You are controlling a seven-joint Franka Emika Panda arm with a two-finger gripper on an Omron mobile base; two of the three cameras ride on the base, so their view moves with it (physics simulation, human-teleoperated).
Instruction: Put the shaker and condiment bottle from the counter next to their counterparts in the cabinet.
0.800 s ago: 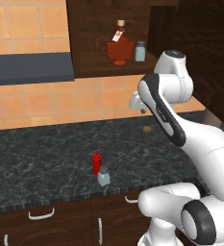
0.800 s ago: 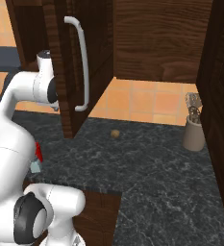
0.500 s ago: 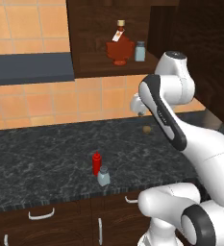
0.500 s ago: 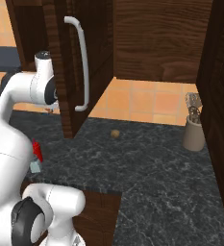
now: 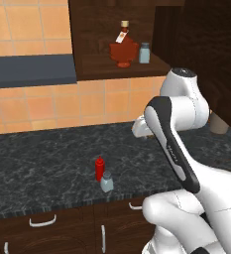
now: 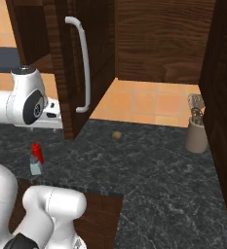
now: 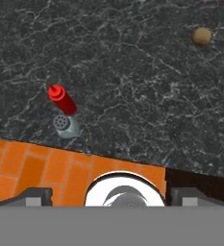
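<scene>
Meanwhile, the tool (image 7: 106,194) was held spread wide over the bench (image 7: 132,72), with shaker (image 7: 66,126) and condiment bottle (image 7: 62,99) touching, left of centre.

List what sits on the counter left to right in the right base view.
shaker with the red condiment bottle right behind it → small round brown item → utensil holder.

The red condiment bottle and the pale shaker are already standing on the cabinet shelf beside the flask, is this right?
Not right. The condiment bottle and the shaker stand together on the counter, as the left base view shows. On the cabinet shelf beside the flask stands the second shaker.
</scene>
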